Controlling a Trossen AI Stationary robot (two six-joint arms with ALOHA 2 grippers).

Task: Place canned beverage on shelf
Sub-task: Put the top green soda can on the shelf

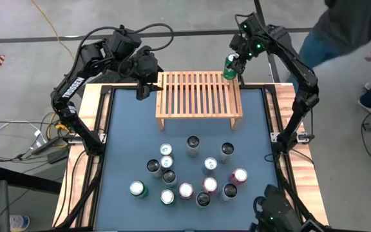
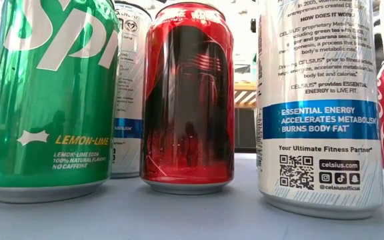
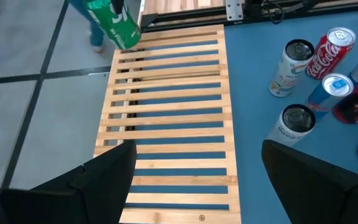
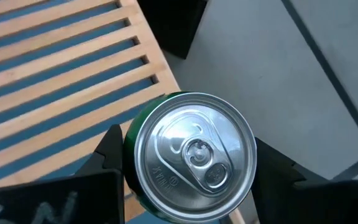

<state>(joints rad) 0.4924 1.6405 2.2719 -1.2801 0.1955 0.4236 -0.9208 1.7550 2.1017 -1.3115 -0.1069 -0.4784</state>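
High view puts the right gripper [image 1: 231, 66] in the upper right of the frame, at the far right corner of the shelf [image 1: 199, 95], its jaws closed around a green can [image 1: 229, 67] that it carries upright. Right wrist view looks down on that green can [image 4: 190, 165], silver lid and pull tab facing the camera, a dark finger [image 4: 112, 152] pressed to each side of it, with the slats of the shelf [image 4: 61, 74] in the upper left of that frame and grey floor on the right. The left gripper [image 1: 143, 88] sits in the upper left of the high view, just beside the shelf's left end, and in the left wrist view its jaws stand wide apart and hold nothing, the slatted shelf [image 3: 166, 118] stretching away between them with the green can [image 3: 112, 23] at the top of the frame. A cluster of cans [image 1: 185, 175] stands on the blue bench [image 1: 127, 135] in the lower middle of the high view, well apart from the shelf, whose slats carry nothing. Low view is filled by close cans: a green lemon-lime can [image 2: 49, 97] at left, a red can [image 2: 189, 100] in the middle, a white Celsius can [image 2: 320, 103] at right. A person [image 1: 346, 32] shows at the upper right edge of the high view.
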